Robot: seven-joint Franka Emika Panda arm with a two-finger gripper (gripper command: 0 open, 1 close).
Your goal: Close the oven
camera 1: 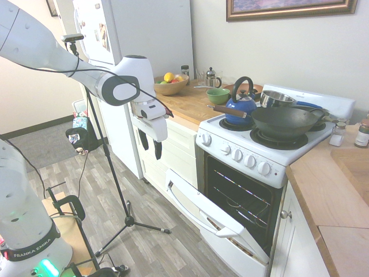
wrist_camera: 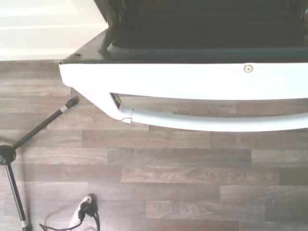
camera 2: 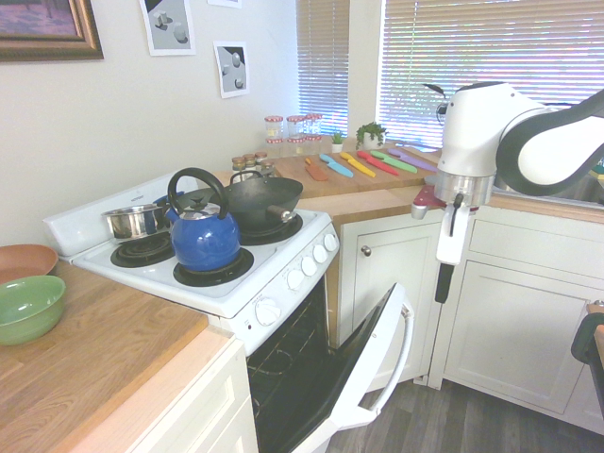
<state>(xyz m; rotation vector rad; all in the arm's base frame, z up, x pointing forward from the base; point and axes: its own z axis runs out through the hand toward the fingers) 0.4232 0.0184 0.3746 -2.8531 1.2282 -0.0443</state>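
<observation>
Above the floor before the range, two dark fingers (camera 1: 157, 150) point downward with a gap between them; nothing shows between the tips. The gripper (camera 1: 150, 145) hangs near the oven door (camera 1: 216, 231), apart from it. The white door is partly open, tilted outward from its lower edge, with its bar handle (camera 1: 193, 212) on the outer face. The wrist view gives the door's edge and the handle's curve over grey-brown planks (wrist_camera: 183, 171).

Behind the door, the black oven cavity (camera 1: 239, 193) holds wire racks (camera 1: 239, 202). The oven is the lower part of the white freestanding range (camera 2: 231, 297), between cream cabinets (camera 1: 167, 156). White round knobs (camera 1: 237, 154) line its front.

Cooktop vessels: blue kettle (camera 2: 205, 241) on the front left coil; dark wok (camera 1: 282, 121), wooden handle, on the front right; steel saucepan (camera 2: 136, 222) behind the kettle. Their contents cannot be read.

On the wooden counter: wooden bowl (camera 1: 171, 86) containing fruit, one piece yellow; green bowl (camera 2: 30, 310) beside a terracotta-coloured dish (camera 2: 24, 261); French press (camera 1: 211, 77) farther back. Across the range: red-lidded glass jars (camera 2: 295, 125), potted plants (camera 2: 370, 134) and coloured knives (camera 2: 377, 163).
</observation>
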